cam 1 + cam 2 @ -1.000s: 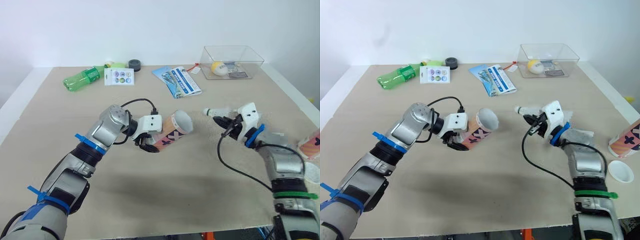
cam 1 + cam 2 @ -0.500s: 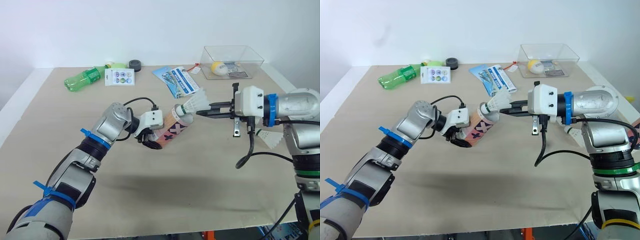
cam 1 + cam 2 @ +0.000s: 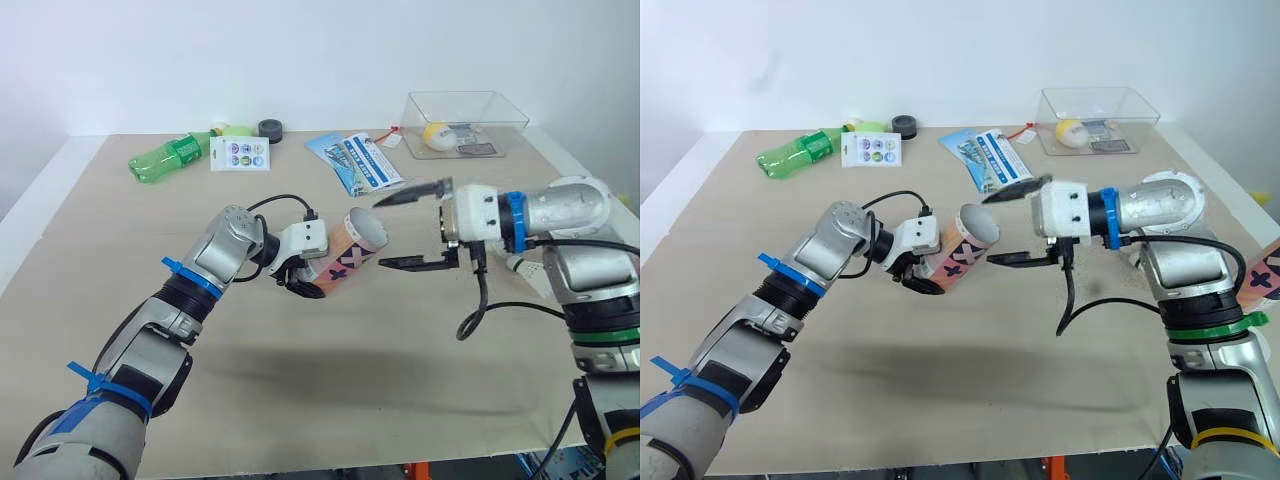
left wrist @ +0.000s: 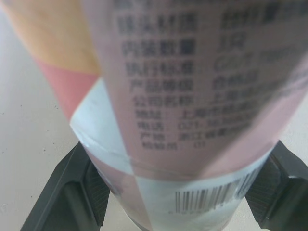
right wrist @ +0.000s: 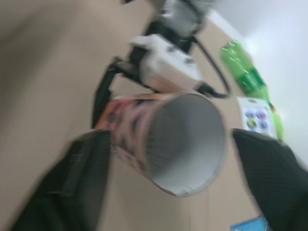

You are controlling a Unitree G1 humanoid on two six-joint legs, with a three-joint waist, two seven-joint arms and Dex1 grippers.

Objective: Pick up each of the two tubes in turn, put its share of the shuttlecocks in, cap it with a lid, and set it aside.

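Tube [image 3: 345,260], pink and orange with dark crosses, lies tilted over the middle of the desk [image 3: 300,400]. Its open mouth is raised and turned toward the robot's right, and its closed end is low near the desk top. The left gripper [image 3: 300,285] has its jaws clenched on the lower part of the tube. In the left wrist view the two black fingers [image 4: 82,192] press against opposite sides of the tube at its barcode end. The right gripper [image 3: 383,231] hangs just in front of the mouth with its jaws released and spread wide, one finger above the rim and one below, touching nothing. The right wrist view looks into the mouth and shows the grey inner wall. A second tube [image 3: 1268,272] stands at the desk's right edge, cut off by the frame. Along the far side lie a green bottle [image 3: 165,157], a sticker card [image 3: 238,153], a leaflet [image 3: 355,163] and a clear box [image 3: 490,110] with a yellow ball [image 3: 435,135] in it.
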